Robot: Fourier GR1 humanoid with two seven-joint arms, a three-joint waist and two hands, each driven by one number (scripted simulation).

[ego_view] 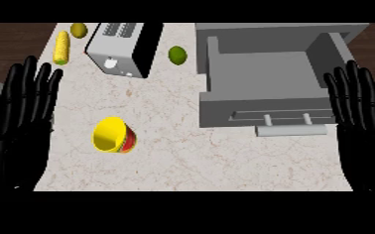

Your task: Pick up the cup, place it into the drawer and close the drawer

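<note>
A yellow cup with a red band stands on the marble counter at the lower left, its mouth facing up and slightly tilted toward me. The grey drawer at the right is pulled open, its inside bare, with a pale bar handle on its front. My left hand rests open at the left edge, fingers up, a short way left of the cup. My right hand rests open at the right edge, beside the drawer's right front corner. Neither hand touches anything.
A silver and black toaster stands at the back left. A corn cob and a yellow-green fruit lie left of it. A green lime sits between the toaster and the drawer.
</note>
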